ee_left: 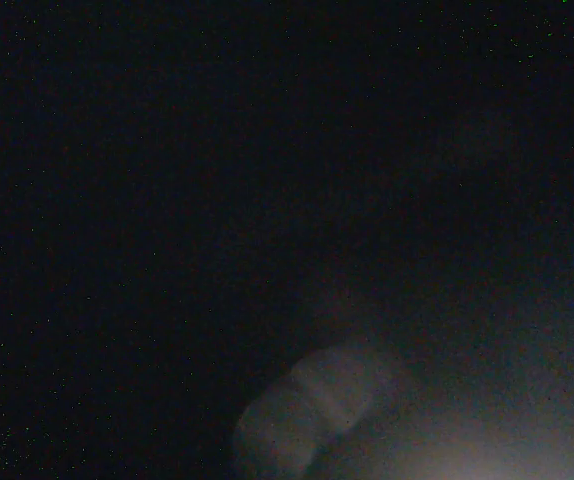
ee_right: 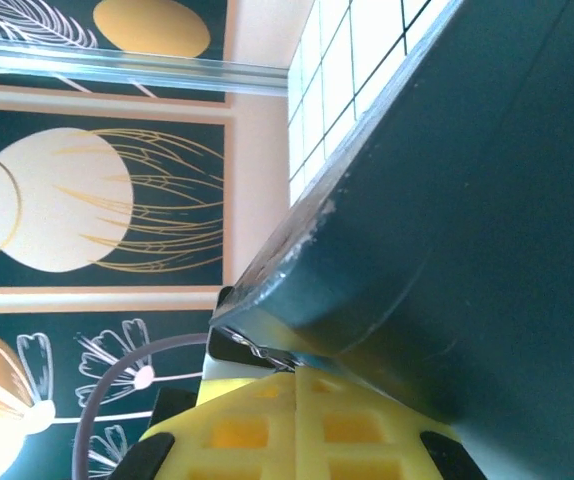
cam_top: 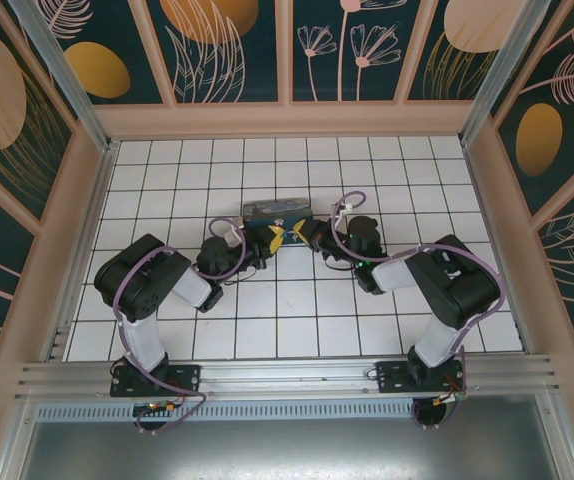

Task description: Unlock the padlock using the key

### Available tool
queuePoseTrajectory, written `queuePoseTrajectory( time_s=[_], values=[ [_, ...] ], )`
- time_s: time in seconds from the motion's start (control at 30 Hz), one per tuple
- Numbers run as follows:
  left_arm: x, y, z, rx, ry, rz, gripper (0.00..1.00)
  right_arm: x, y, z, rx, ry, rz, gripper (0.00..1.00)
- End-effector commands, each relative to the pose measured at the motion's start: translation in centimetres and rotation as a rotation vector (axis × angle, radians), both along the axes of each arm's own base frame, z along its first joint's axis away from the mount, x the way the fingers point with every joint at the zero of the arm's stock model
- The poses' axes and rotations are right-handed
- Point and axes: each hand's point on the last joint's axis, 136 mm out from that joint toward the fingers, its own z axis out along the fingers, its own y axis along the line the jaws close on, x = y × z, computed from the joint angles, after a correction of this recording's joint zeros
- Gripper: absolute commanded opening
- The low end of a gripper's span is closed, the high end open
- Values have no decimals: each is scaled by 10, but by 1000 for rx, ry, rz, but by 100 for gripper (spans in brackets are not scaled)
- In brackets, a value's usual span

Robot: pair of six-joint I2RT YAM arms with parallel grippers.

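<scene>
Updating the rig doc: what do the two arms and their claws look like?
The left arm and right arm match: bulky black joint housings, white link tubes, black bases, a purple cable looping along each. A small green light glows on the right arm. The right claw has yellow fingers moulded in a square grid; the left claw shows yellow too.

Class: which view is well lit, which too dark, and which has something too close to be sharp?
Top external: evenly lit, sharp across the white tiled floor. Left wrist: almost black, one faint pale blur low down. Right wrist: bright, but a dark teal slanted surface sits very near the lens; the yellow latticed finger pads below look soft.
</scene>
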Motion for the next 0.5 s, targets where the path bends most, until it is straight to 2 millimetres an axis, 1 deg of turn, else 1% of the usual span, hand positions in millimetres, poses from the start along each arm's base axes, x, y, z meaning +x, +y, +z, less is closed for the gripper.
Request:
queuePoseTrajectory(
  time_s=[0.0, 0.07, 0.1, 0.2, 0.3, 0.37, 0.47],
  values=[
    [-54, -35, 75, -144, -240, -286, 0, -28, 30, -4, -137, -99, 146, 0],
    [-55, -35, 74, -137, -240, -285, 0, -27, 26, -7, -185, -145, 140, 0],
    [-55, -35, 74, -137, -240, -285, 0, -27, 24, -8, -171, -135, 137, 0],
    [-55, -35, 73, -133, -241, -286, 0, -30, 23, 1, -16, -85, 140, 0],
    [-56, -34, 72, -134, -245, -288, 0, -33, 30, 11, 134, -20, 171, 0],
    [-57, -34, 71, -131, -246, -289, 0, -33, 34, 12, 193, 21, 179, 0],
    [-58, -33, 72, -134, -249, -286, 0, -33, 42, 9, 195, 41, 196, 0]
  ],
)
